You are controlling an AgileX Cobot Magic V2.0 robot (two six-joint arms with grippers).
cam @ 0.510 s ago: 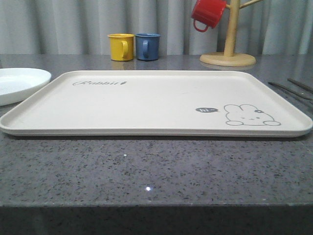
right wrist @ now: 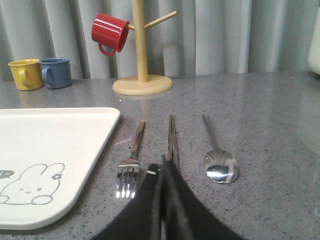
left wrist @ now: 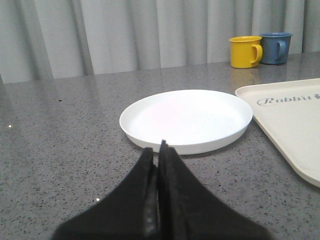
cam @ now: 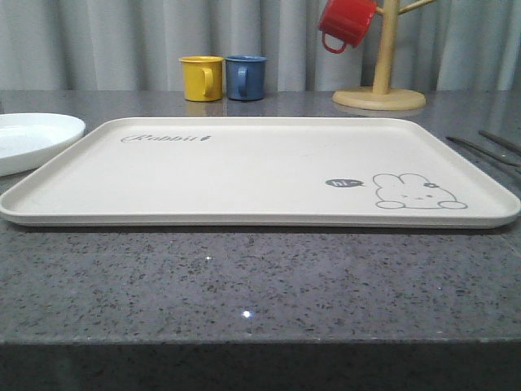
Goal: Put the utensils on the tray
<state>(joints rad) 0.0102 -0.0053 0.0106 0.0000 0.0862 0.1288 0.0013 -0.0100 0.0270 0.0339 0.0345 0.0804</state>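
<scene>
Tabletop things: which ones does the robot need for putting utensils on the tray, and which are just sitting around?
Needed:
fork
chopsticks
spoon
tray

Just sitting around:
white plate
yellow mug
blue mug
red mug
wooden mug stand

Both tools hang low with jaws pressed together, left tool (left wrist: 158,150) and right tool (right wrist: 164,165).

Soft, even light; glints on the countertop (cam: 246,313); near fingers blurred

Grey speckled table (cam: 244,277) bears tray (cam: 244,175), plate (cam: 32,138), fork (right wrist: 131,160), chopsticks (right wrist: 172,137), spoon (right wrist: 219,162).
</scene>
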